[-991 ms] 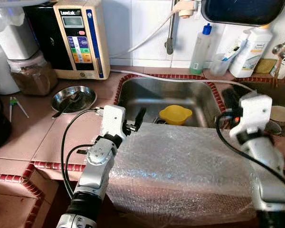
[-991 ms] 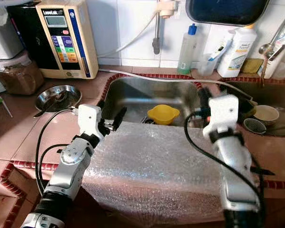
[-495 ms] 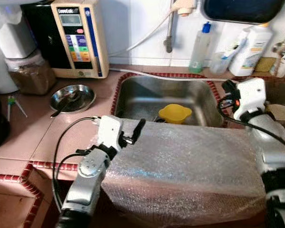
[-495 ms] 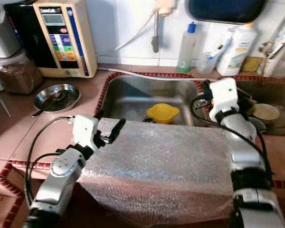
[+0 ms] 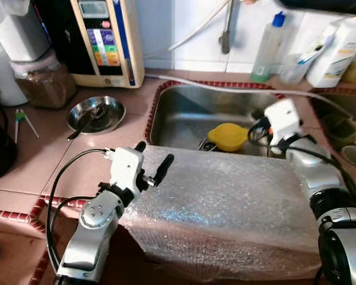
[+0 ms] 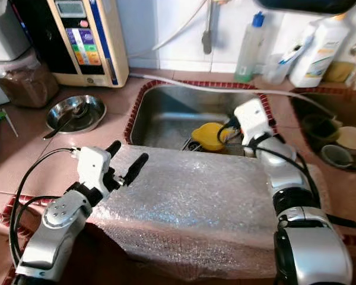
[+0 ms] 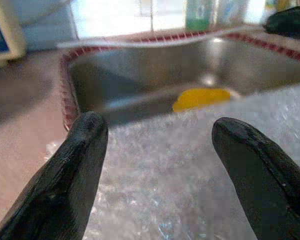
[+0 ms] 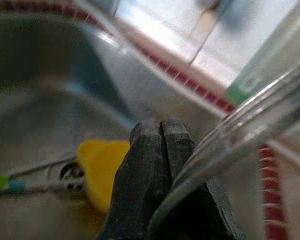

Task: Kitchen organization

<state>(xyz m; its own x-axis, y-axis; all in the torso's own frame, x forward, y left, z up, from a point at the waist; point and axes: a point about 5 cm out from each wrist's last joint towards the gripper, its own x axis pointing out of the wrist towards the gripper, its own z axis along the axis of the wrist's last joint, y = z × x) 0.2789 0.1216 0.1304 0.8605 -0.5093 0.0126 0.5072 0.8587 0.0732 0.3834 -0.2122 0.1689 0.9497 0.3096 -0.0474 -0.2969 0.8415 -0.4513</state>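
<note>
The left gripper (image 5: 149, 159) holds its jaws apart over the far left corner of a large silver bubble-wrap sheet (image 5: 225, 208), one black finger (image 7: 65, 180) above the sheet's left edge, the other over the wrap itself. The right gripper (image 8: 160, 145) has its jaws pressed together above the far right of the sink, close beside a small yellow plastic bowl (image 5: 228, 136); a blurred clear tube (image 8: 240, 130) crosses the right wrist view and covers part of the fingers.

The bubble-wrap sheet, crinkled and glinting, drapes over the near half of the stainless steel sink (image 5: 190, 113) and hangs off the counter's front edge, hiding whatever lies beneath it; the frame cuts off its lower edge. The yellow bowl sits in the sink basin just beyond the sheet's far edge, partly masked by the right wrist.

On the red tiled counter (image 5: 41, 160) left of the sink rests a round steel dish (image 5: 96, 114) holding a utensil too small to identify. Far left stands a beige and black water appliance (image 5: 104, 35), its top cropped. A clear bottle with a blue cap (image 5: 268, 47) and white plastic bottles (image 5: 338, 50) line the far wall.
</note>
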